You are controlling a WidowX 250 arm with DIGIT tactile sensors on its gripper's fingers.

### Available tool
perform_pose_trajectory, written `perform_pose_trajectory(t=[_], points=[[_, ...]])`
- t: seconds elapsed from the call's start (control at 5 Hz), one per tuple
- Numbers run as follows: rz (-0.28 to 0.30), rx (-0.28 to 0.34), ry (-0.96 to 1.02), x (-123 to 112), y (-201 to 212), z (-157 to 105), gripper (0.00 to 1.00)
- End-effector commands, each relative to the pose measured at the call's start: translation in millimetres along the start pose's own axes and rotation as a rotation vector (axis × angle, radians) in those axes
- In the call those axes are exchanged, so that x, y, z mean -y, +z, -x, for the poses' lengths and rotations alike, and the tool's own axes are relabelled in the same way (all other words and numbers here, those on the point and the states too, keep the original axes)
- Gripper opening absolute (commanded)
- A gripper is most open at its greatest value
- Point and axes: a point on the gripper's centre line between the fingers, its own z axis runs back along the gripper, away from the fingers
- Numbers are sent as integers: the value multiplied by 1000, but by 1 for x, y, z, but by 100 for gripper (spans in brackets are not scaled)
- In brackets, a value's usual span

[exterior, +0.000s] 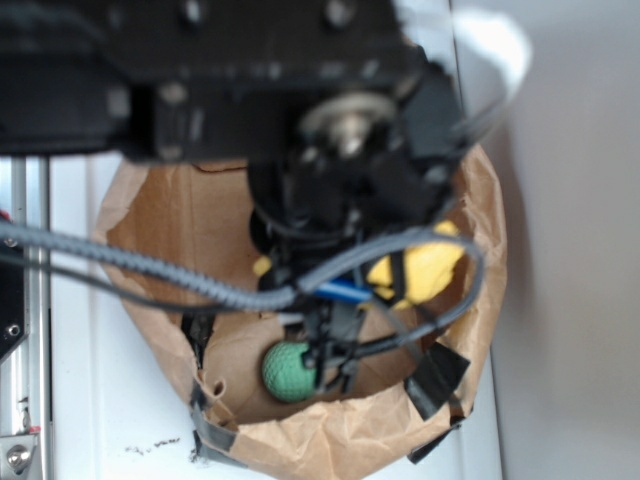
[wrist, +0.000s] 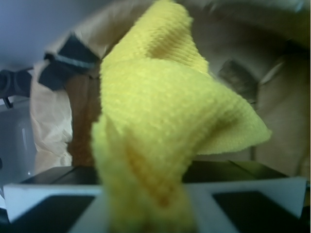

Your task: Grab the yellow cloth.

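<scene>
The cloth (wrist: 165, 126) is bright yellow with a fine looped terry weave. In the wrist view it fills most of the frame, bunched into folds: its lower end narrows to a pinched neck at the bottom edge, one peak rises toward the top, and a pointed corner juts out to the right. In the exterior view only part of the cloth (exterior: 425, 268) shows, a yellow lump behind dark cables, with a small yellow scrap visible further left.
</scene>
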Motion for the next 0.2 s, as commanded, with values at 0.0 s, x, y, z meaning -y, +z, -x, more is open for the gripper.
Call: perform_pose_trajectory(t=[0.0], points=[[-16, 123, 45, -37, 44, 1, 0]])
